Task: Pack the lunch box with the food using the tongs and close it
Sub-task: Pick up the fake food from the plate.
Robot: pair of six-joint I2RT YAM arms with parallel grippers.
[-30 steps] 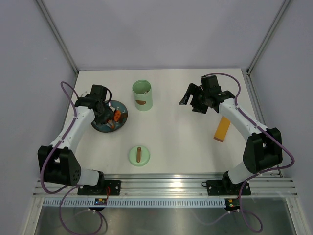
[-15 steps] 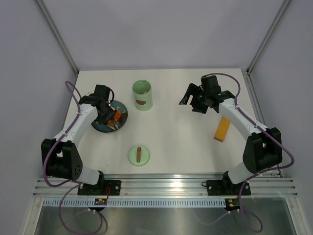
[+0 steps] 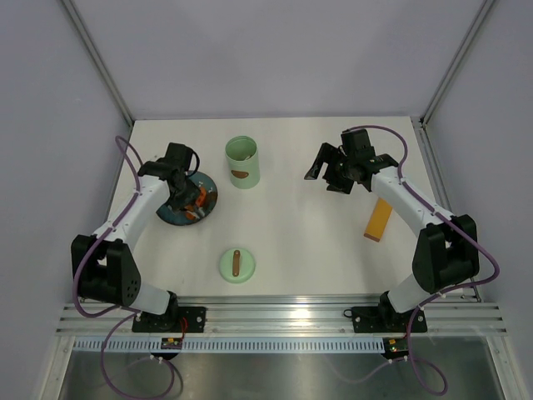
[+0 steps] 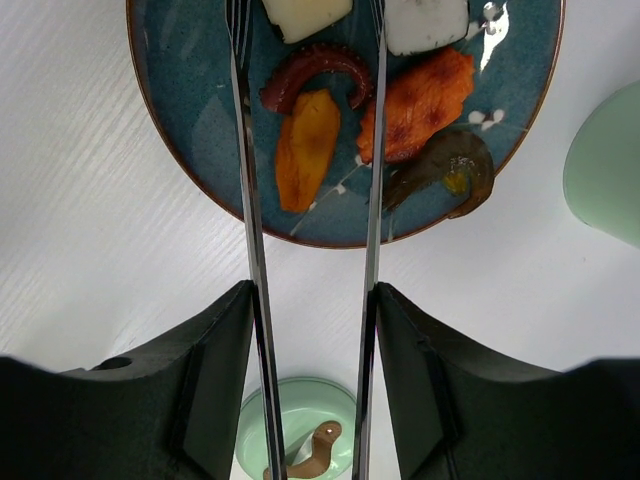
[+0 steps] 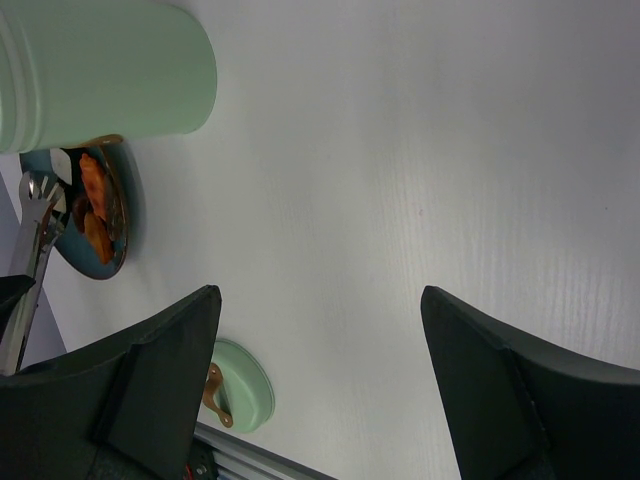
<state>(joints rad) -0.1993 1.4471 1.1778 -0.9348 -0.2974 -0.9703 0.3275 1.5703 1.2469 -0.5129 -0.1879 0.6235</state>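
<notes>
My left gripper (image 3: 179,188) hovers over the dark blue plate (image 3: 171,218), shut on the silver tongs (image 4: 250,200). Each tong arm runs along the inside of one finger. Below the two arms, on the plate (image 4: 190,110), lies the food: an orange slice (image 4: 305,148), a red curl, a grilled orange piece and a dark olive-brown piece. The tong tips run off the top of the left wrist view. The mint lunch box (image 3: 242,162) stands open and upright to the right of the plate. Its lid (image 3: 236,265) lies near the front edge, handle up. My right gripper (image 3: 323,177) hangs open and empty above bare table.
A flat orange-yellow strip (image 3: 378,219) lies on the table under the right forearm. In the right wrist view the lunch box (image 5: 100,75) is at the top left, and the lid (image 5: 240,395) is low beside the metal front rail. Grey walls enclose the table.
My left gripper has shifted slightly over the plate, and the tongs have closed a little. The right arm has not moved.
</notes>
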